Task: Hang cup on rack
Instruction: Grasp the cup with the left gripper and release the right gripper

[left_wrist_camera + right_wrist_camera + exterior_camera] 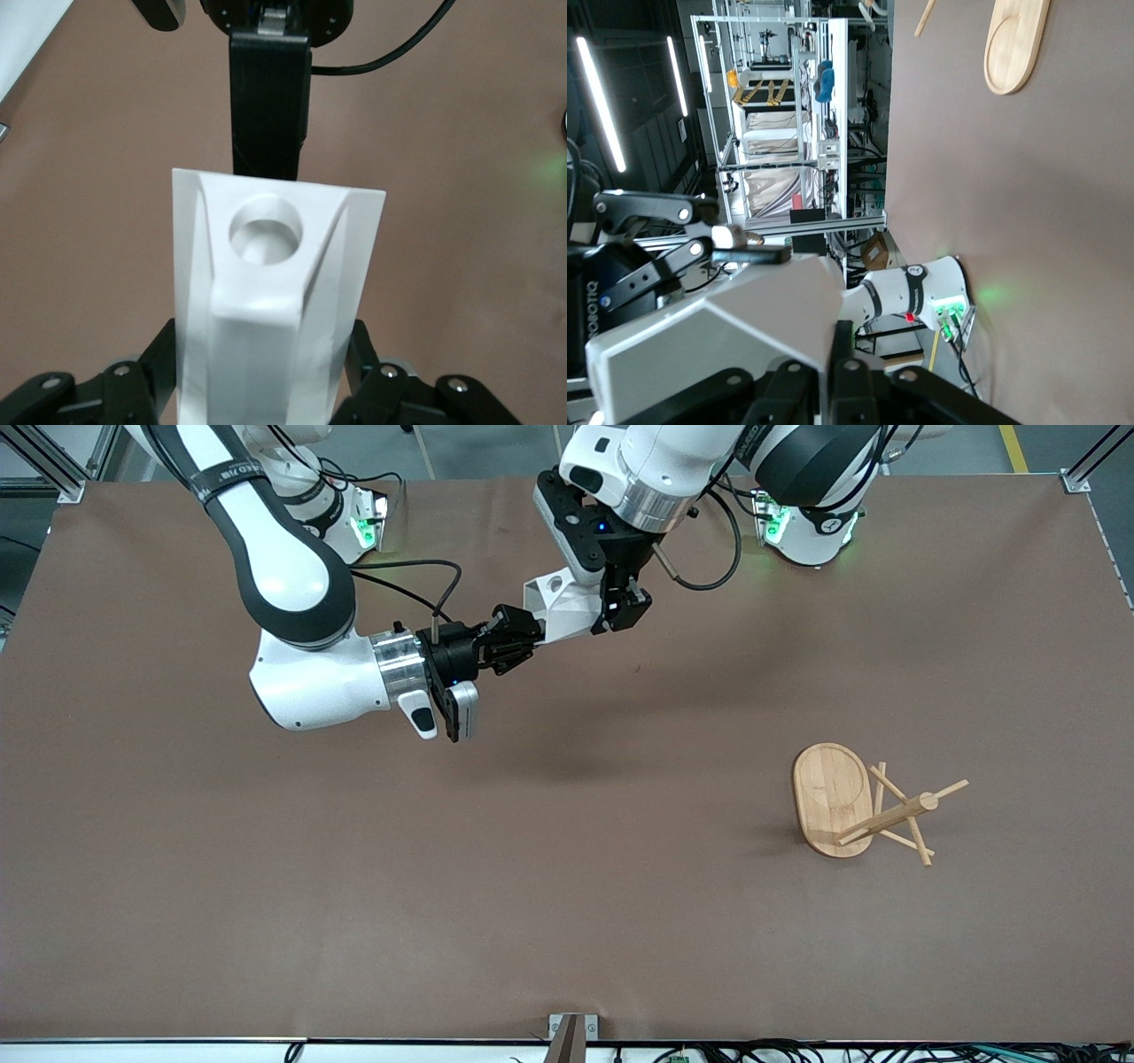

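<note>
One brown table [266, 921] spans the scene, shelving visible past it. Both grippers, left [620, 607] and right [518, 638], clamp the white faceted cup [563, 609] aloft; the bamboo rack [864, 802] stands upright.

Both grippers hold the white cup [563, 608] in the air over the table [266, 921]: the right gripper [523, 636] clamps one end, the left gripper [620, 607] the other. The rack [837, 797] stands nearer the camera, toward the left arm's end.

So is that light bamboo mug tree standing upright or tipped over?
Standing upright. The light bamboo mug tree stands upright on the brown table: its oval base lies flat and its post points up.
</note>
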Robot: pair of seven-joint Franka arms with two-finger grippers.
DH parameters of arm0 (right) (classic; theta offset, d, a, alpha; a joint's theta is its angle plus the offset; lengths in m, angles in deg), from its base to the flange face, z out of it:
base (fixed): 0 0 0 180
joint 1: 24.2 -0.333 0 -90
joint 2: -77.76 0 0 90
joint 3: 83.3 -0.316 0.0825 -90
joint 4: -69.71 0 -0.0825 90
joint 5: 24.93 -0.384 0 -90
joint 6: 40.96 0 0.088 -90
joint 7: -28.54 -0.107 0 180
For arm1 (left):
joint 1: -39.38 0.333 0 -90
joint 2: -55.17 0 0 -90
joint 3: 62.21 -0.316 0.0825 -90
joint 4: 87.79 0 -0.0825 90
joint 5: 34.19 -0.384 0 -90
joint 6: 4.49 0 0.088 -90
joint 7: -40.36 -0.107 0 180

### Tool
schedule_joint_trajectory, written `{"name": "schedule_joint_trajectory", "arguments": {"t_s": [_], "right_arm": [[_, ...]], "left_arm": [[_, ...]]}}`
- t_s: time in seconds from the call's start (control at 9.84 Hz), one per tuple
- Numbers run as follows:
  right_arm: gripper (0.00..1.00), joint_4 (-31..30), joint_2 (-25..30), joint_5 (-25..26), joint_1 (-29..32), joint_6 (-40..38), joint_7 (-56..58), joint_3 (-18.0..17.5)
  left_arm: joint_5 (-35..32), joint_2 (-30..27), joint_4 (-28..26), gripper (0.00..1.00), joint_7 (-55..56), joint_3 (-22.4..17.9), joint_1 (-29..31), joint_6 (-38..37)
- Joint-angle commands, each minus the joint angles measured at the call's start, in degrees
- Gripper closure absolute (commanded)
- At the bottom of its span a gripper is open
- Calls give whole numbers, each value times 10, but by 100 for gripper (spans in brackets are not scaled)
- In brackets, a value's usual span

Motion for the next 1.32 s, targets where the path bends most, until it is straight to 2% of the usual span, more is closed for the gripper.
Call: {"name": "schedule_joint_trajectory", "arguments": {"t_s": [0.0,0.1,0.3,0.41,0.61,0.81,0.91,1.02,1.22], "right_arm": [[0,19,11,-9,1,-16,-30,-7],[0,28,13,-5,3,-8,-30,-5],[0,38,19,64,14,29,-30,-2],[0,33,35,74,17,32,-30,4],[0,20,68,124,21,37,-41,35],[0,-50,155,215,23,120,-89,49],[0,-72,187,226,24,128,-105,54],[0,-92,220,287,32,127,-107,64],[0,-109,259,371,33,114,-107,104]], "left_arm": [[-14,13,-16,98,-12,-1,11,5],[-14,13,-16,99,-12,-2,11,5],[-14,14,-17,99,-12,-5,17,5],[-14,14,-17,99,-13,-5,17,5],[-28,17,-20,99,-12,-6,24,4],[-28,21,-31,99,30,-6,43,5],[-29,24,-32,99,66,-6,46,6],[-29,23,-32,99,88,-6,64,5],[-28,21,-32,99,95,-6,108,-12]]}}
